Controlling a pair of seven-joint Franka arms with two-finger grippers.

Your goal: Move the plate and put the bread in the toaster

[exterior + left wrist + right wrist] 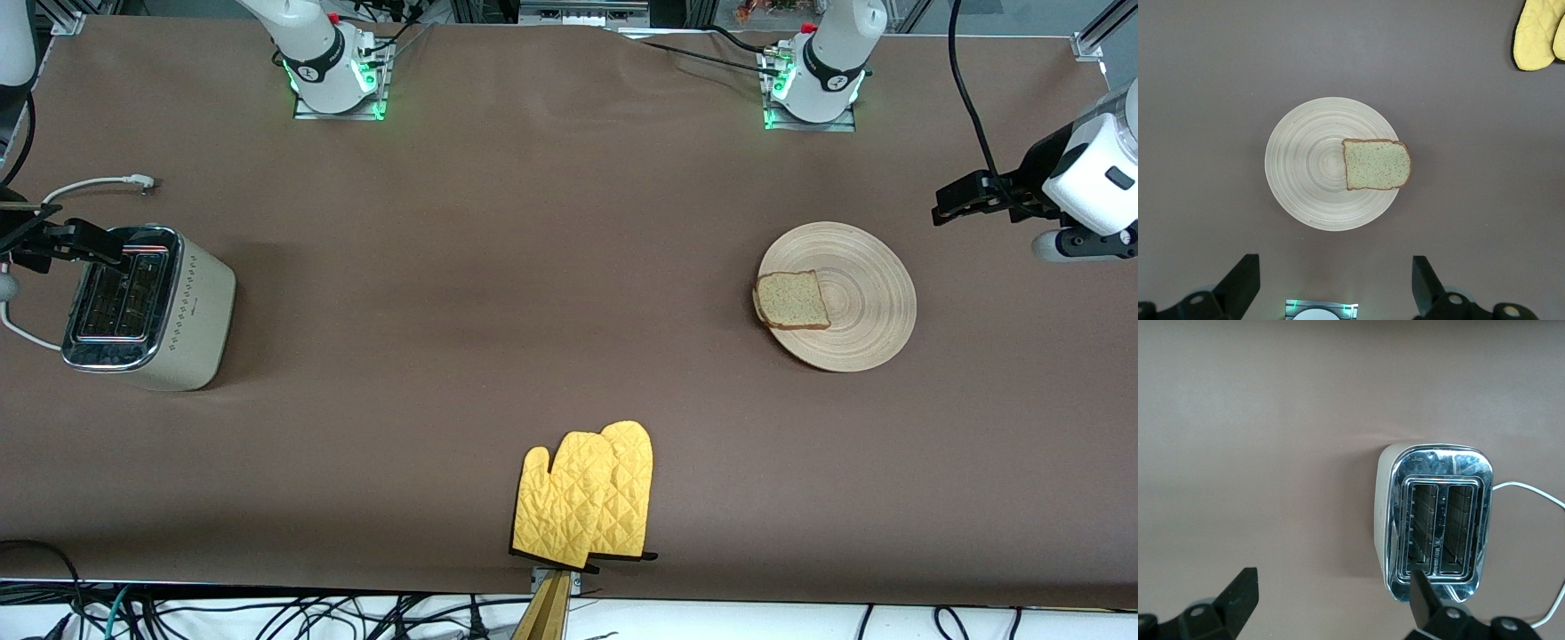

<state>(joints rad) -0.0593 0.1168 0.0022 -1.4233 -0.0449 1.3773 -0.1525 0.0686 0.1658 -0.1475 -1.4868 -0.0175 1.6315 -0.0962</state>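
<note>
Brown table [533, 267]; bread [791, 300] overhung plate [858, 298], might slide. Left gripper [1335, 287], right gripper [1331, 607] gaped, empty, toaster [147, 307] waiting.

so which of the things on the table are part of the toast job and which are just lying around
Part of the job:
- plate, toward the left arm's end of the table
- bread, lying on the plate with one edge over its rim
- toaster, toward the right arm's end, both slots empty

Just lying about:
- two yellow oven mitts, overlapping at the table edge nearest the front camera
</note>
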